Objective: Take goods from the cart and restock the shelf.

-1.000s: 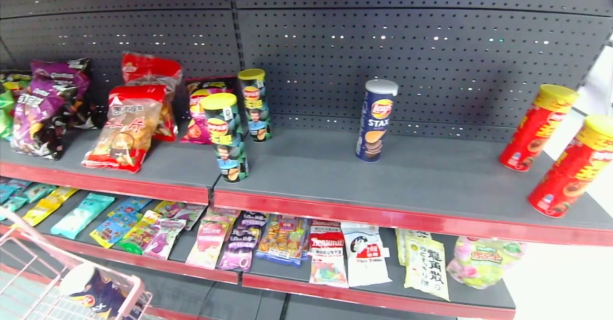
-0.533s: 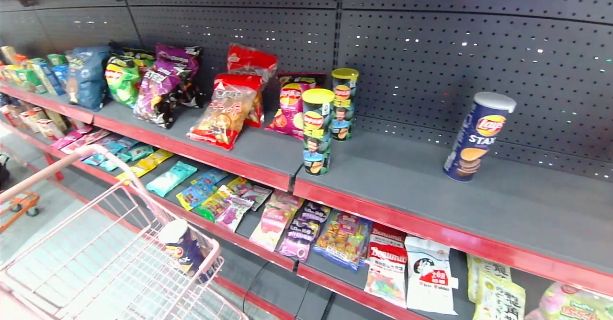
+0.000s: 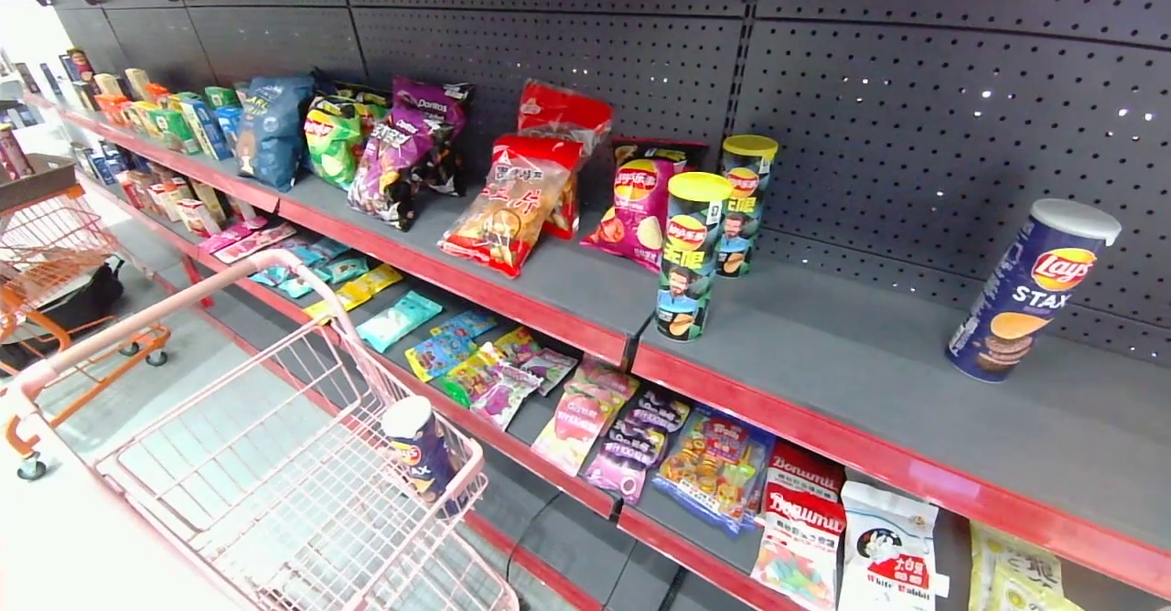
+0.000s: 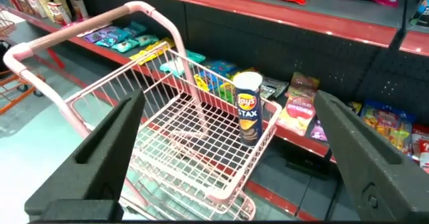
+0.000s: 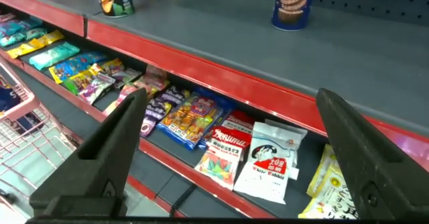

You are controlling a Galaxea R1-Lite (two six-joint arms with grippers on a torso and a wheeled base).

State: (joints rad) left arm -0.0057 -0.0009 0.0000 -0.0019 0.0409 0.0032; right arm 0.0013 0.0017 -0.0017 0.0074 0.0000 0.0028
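Observation:
A pink wire cart (image 3: 274, 501) stands at the lower left in the head view, with a blue chip can (image 3: 418, 446) upright in the corner nearest the shelf. The grey shelf deck with its red edge (image 3: 823, 446) carries another blue can (image 3: 1029, 291) at the right. My left gripper (image 4: 228, 98) hangs open above the cart (image 4: 181, 150), well short of the can (image 4: 247, 117), which shows between its fingers. My right gripper (image 5: 231, 93) is open in front of the red shelf edge (image 5: 221, 70), with the shelf's blue can (image 5: 293, 6) farther back.
Two green cans with yellow lids (image 3: 686, 268) and several chip bags (image 3: 508, 213) fill the shelf's left half; bare deck lies between the green cans and the blue can. Candy packs (image 3: 585, 414) line the lower shelf. An orange cart (image 3: 46, 254) stands at the far left.
The head camera has swung to the left, so the whole picture shifted right and more of the pink cart shows. The goods themselves have not moved.

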